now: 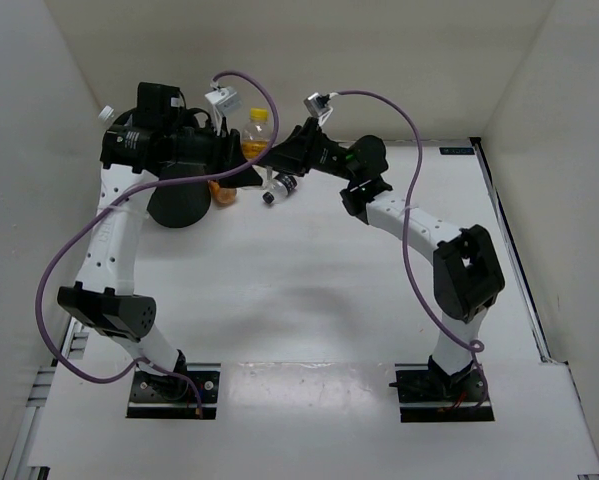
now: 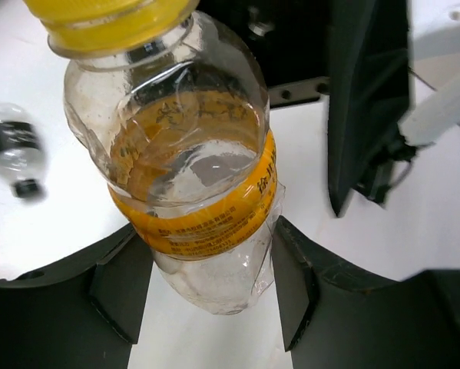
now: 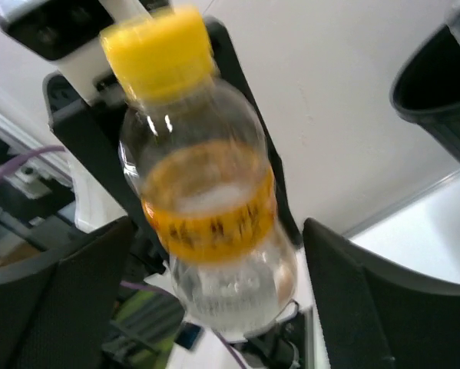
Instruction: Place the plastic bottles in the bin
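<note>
Yellow-capped bottle (image 2: 191, 192) aloft between both claws. Left claw (image 2: 210, 288) clamps its label band; right claw (image 3: 218, 284) open, fingers (image 3: 352, 307) flanking it, apart. Bin (image 3: 437, 92) near, right of right claw. You risk: right fingers clipping bottle on withdrawal; slick band slipping, bottle dropping outside bin.

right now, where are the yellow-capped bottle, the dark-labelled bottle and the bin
yellow-capped bottle (image 2: 206, 207), left wrist view, on its orange label band
dark-labelled bottle (image 2: 11, 142), left wrist view, on its dark label
bin (image 1: 179, 210), top view, on its near side
</note>
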